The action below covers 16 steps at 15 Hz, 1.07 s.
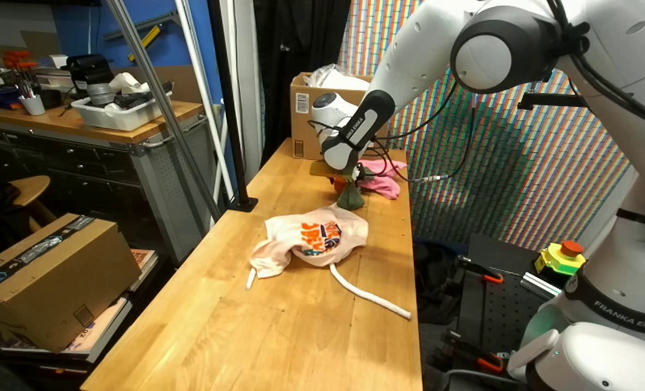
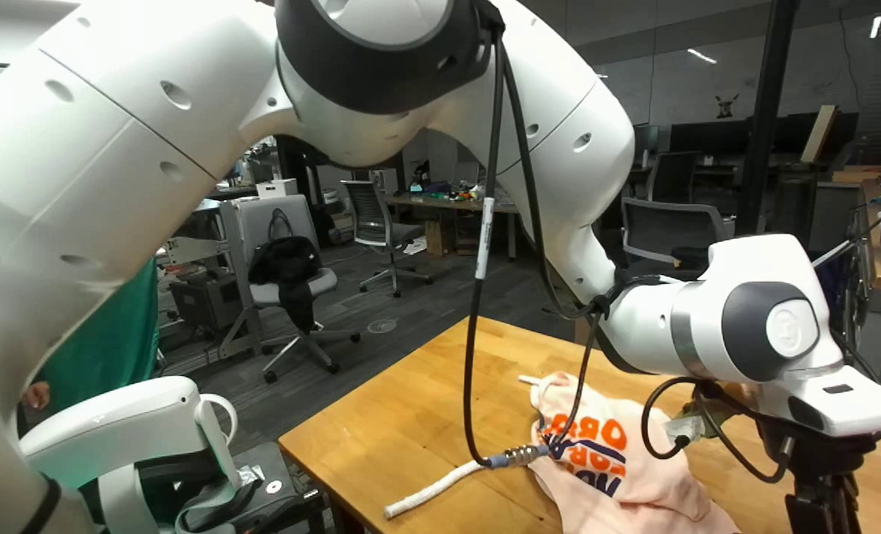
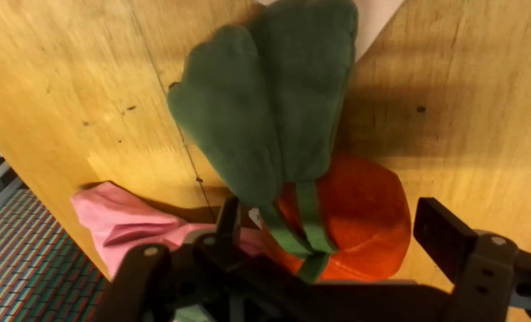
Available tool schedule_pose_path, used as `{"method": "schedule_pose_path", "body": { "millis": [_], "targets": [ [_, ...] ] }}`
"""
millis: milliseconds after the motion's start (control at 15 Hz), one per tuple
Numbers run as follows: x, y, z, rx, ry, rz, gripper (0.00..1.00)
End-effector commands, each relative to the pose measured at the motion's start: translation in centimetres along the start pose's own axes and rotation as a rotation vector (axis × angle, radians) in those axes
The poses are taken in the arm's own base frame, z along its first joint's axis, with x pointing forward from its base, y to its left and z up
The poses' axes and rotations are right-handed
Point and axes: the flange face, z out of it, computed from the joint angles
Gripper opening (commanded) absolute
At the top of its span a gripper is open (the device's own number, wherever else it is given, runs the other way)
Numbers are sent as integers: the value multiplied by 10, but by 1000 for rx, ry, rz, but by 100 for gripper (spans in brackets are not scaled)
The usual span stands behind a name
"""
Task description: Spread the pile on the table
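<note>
The tool point(image 3: 328, 217) stands with its jaws spread wide and, by the wrist view, grips nothing: the red-orange piece point(image 3: 359, 210) lies between the fingers point(image 3: 444, 235), wood showing on its right before the finger there, while contact on its left is too hidden to judge. That piece's long axis runs out through its green leaves point(image 3: 310, 89), away from the palm and roughly square to the line along which the jaws would close; if it is the next to move, a pinch across its body seems well set up without turning the wrist. In an exterior view the leaves point to the near side, toward the cream printed cloth point(image 1: 314, 239), so a nearward pull might drag that cloth along. The pink cloth point(image 1: 385, 187) lies just right of the tool. Most of the pile point(image 1: 333, 217) is thus on the near side, out to the white cord point(image 1: 366, 296), which emerges from the cream printed cloth and slants to the right edge of the counter point(image 1: 279, 336). The cardboard box point(image 1: 303, 133) stands at the far end, so spreading this piece probably has to go near or left.
</note>
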Motion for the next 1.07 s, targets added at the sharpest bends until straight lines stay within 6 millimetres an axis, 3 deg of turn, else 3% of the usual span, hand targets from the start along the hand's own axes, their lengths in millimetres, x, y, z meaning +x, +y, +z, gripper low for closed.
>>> {"method": "schedule_pose_path", "body": {
  "millis": [0, 600, 667, 733, 1000],
  "targets": [
    [12, -11, 3, 13, 40, 5, 100],
    [16, -11, 33, -11, 31, 8, 100],
    [16, -10, 34, -12, 29, 7, 75],
    [16, -10, 35, -11, 27, 8, 75],
    [15, -11, 33, -8, 23, 8, 43]
  ]
}}
